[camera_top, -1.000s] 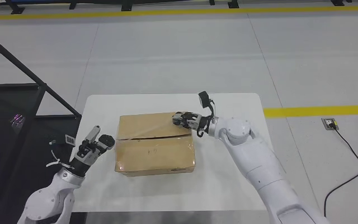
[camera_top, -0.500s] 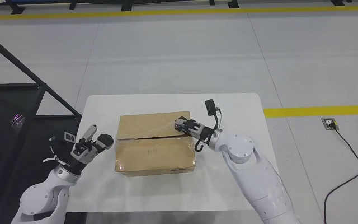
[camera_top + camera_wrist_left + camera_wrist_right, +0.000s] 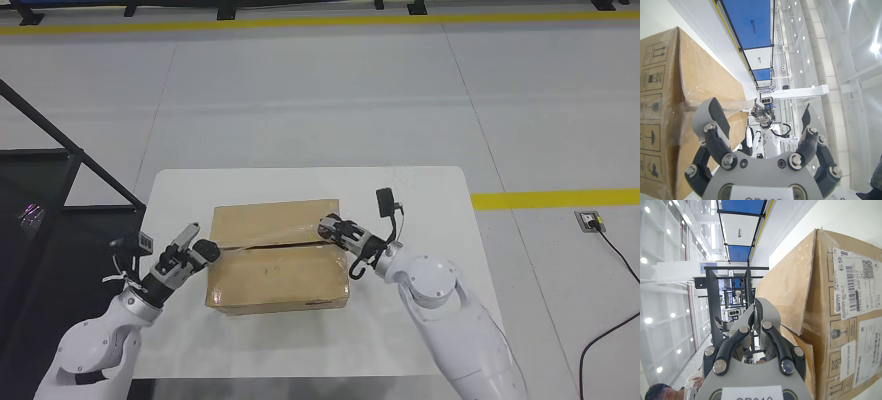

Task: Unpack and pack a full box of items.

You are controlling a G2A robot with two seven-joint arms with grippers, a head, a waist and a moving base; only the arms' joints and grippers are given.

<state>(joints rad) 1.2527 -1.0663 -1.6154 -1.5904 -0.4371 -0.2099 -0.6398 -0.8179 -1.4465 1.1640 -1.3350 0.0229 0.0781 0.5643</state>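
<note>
Top view gives us the box (image 3: pixel 275 275), flaps down, at the middle of the table (image 3: pixel 420 190). Our right gripper (image 3: pixel 326 227) sits over the box's right end, fingers clenched on a strip of clear tape (image 3: pixel 268 238) stretched above the top seam. Our left gripper (image 3: pixel 195 244) hangs just beside the box's left end, fingers spread wide, grasping nothing.

Box (image 3: pixel 278 262) sits on table (image 3: pixel 420 190), left gripper (image 3: pixel 196 250) beside its left end, right gripper (image 3: pixel 328 227) on tape (image 3: pixel 734 107) atop it.
</note>
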